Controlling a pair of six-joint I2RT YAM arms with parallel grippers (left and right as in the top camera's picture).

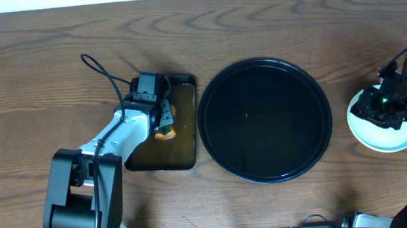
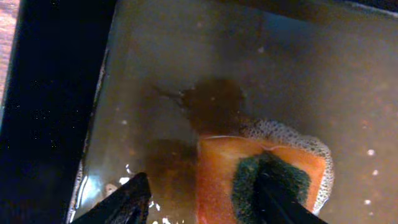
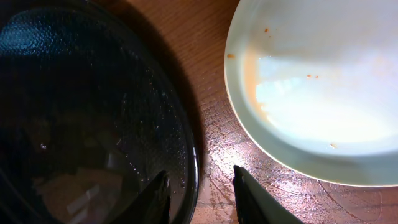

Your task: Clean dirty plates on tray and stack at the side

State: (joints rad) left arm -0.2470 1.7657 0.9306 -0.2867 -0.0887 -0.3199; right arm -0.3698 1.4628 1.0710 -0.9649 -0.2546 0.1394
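- Tabletop [image 1: 26,64] of brown wood grain, spread beneath everything.
- Left gripper [image 1: 163,121] [image 2: 202,202], hung low over the small rectangular black tray [image 1: 185,79] [image 2: 56,112], left of the middle; fingers [image 2: 127,199] spread wide, closed on nothing.
- Murky brown water [image 2: 280,74] across the floor of that tray, with a darker cloud in it near the sponge.
- Sponge [image 1: 165,133] [image 2: 217,180], orange with a dark green scouring face, lay in the water with foam along its edge; one finger over the green face, the other well off to the sponge's side.
- Large round tray [image 1: 264,119] [image 3: 74,93], glossy black with a raised rim, sat at the middle, just right of the rectangular one and nearly touching it; droplets on its surface in the right wrist view.
- Plate [image 1: 378,138] [image 3: 311,93], pale mint-white, sat on the wood just right of the round tray, apart from its rim; marked by a faint orange smear and a few orange flecks inside. Could not be told whether other plates lay beneath it.
- Right gripper [image 1: 371,107] [image 3: 199,199], hovered over the plate's left part; fingers narrowly parted, nothing between them, one tip over the round tray's rim and the other over the wood beside the plate.
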